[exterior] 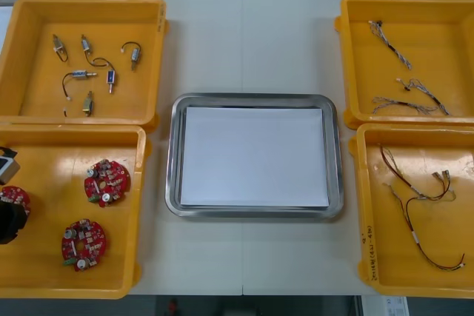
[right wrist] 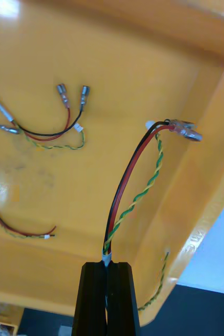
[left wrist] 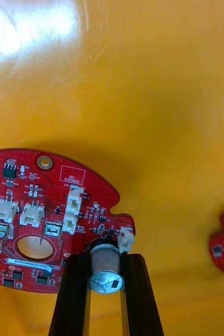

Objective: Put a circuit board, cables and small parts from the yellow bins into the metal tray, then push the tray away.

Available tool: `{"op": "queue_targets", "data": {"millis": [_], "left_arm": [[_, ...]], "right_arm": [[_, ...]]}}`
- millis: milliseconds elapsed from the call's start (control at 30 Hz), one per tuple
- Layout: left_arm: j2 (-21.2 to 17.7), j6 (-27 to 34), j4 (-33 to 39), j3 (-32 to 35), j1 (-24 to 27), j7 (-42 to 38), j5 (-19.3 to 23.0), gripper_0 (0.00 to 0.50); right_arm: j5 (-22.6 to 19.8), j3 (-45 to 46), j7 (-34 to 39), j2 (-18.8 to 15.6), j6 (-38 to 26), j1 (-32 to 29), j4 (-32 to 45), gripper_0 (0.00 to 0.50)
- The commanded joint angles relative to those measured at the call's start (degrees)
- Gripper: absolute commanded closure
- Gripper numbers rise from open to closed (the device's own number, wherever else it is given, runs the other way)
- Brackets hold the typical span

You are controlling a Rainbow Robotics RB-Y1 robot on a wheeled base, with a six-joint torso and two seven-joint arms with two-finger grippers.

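Note:
My left gripper (left wrist: 105,258) is shut on a silver cylinder standing at the edge of a round red circuit board (left wrist: 38,210). In the front view this gripper (exterior: 10,212) and its board (exterior: 15,199) sit at the left edge of the near left yellow bin (exterior: 141,205). My right gripper (right wrist: 109,266) is shut on a red, black and yellow-green cable (right wrist: 135,189) over the orange bin floor (right wrist: 143,63). The cable's metal ends reach toward the bin's corner. The metal tray (exterior: 172,153), white inside, lies between the bins with nothing in it.
Two more circuit boards (exterior: 107,181) (exterior: 83,242) lie in the near left bin. The far left bin holds several small metal parts (exterior: 89,72). Thin twisted cables (exterior: 404,86) lie in the far right bin, and red and yellow cables (exterior: 415,197) in the near right one.

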State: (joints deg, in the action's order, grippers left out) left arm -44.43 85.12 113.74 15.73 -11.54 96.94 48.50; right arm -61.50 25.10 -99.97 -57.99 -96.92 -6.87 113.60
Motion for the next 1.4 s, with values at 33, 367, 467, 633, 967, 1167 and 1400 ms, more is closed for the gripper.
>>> {"op": "queue_targets", "data": {"millis": [33,367,467,633,967,1167,1400], "left_arm": [[-2.15,6.55,5.71,4.75,3.54,-2.02,0.89,0.500],[-2.15,21.22,12.47,4.83,13.30,-5.27,1.51,0.499],[-2.15,24.74,14.58,2.72,17.08,-8.43,2.12,0.500],[-2.15,24.88,17.40,-3.25,23.05,-13.01,2.74,0.500],[-0.48,24.88,18.89,-20.13,35.45,-21.27,3.97,0.500],[3.03,24.88,18.89,-28.57,42.04,-25.57,3.26,0.500],[7.78,24.88,17.75,-38.32,47.49,-28.47,-1.04,0.499]], "right_arm": [[-1.26,3.90,-1.28,-1.60,-5.65,3.45,4.61,0.500],[-4.25,4.78,-1.20,-1.60,-13.08,9.16,14.54,0.500],[-7.23,4.61,-1.11,-1.60,-13.08,10.65,15.95,0.500],[-10.93,3.99,-1.55,-1.77,-13.08,12.67,17.44,0.500],[-12.77,-1.28,-1.55,-5.82,-13.08,15.93,22.98,0.500],[-11.36,-5.32,-1.55,-5.99,-13.08,18.21,25.70,0.500],[-10.84,-6.64,-1.64,-5.91,-13.08,18.91,27.64,0.500]]}}
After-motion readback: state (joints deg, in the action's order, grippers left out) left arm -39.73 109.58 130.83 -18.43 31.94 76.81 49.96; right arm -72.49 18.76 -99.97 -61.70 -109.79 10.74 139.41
